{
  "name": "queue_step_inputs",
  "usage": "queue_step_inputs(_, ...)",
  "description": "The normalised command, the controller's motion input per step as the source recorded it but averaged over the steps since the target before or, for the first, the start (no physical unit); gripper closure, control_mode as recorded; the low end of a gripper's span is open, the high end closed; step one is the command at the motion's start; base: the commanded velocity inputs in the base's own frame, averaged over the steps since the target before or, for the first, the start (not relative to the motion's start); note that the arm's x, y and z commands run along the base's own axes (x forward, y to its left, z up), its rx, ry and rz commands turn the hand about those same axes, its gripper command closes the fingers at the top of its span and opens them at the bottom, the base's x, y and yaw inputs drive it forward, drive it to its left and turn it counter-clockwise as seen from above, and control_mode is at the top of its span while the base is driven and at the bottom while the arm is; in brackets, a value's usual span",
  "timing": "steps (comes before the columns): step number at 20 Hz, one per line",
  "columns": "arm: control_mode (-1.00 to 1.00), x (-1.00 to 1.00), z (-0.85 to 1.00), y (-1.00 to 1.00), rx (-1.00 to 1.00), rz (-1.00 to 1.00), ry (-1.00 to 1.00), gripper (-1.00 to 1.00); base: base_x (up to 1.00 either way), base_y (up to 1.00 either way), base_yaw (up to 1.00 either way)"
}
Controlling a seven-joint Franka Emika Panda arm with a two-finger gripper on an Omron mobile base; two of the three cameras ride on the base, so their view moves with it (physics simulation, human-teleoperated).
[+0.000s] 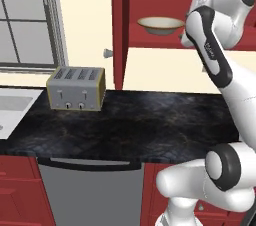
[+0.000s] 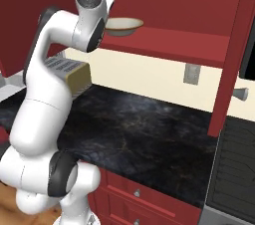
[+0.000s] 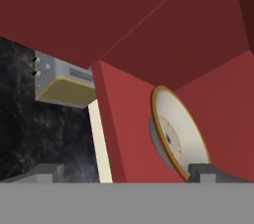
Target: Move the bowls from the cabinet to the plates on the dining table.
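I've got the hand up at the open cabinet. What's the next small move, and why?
Probably ease the hand forward and sideways to centre the open gripper on the cream-white bowl with the tan rim. The bowl sits on the dark red wall cabinet's shelf, off toward one fingertip rather than between both.

One shallow cream-white bowl with tan rim (image 1: pixel 161 25) (image 2: pixel 122 27) (image 3: pixel 176 131). One dark red wall cabinet (image 1: pixel 150 5) (image 2: pixel 189 15) (image 3: pixel 124 29). One silver four-slot toaster (image 1: pixel 76 88) (image 2: pixel 69 74) (image 3: pixel 62 82). One black marbled stone counter (image 1: pixel 130 125) (image 2: pixel 144 129). One window (image 1: pixel 25 25).
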Motion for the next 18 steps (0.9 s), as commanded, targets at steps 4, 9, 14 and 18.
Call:
queue_step_inputs(4, -1.0, 0.36, 0.0, 0.12, 0.0, -0.06, 0.03, -1.0, 0.0, 0.0, 0.0)
queue_step_inputs(9, -1.0, 0.34, 0.0, 0.09, 0.0, -0.07, 0.03, -1.0, 0.0, 0.0, 0.0)
queue_step_inputs(14, -1.0, 0.29, 0.0, 0.07, 0.0, -0.07, 0.02, -1.0, 0.0, 0.0, 0.0)
queue_step_inputs(18, -1.0, 0.24, 0.0, 0.02, 0.0, -0.05, 0.02, -1.0, 0.0, 0.0, 0.0)
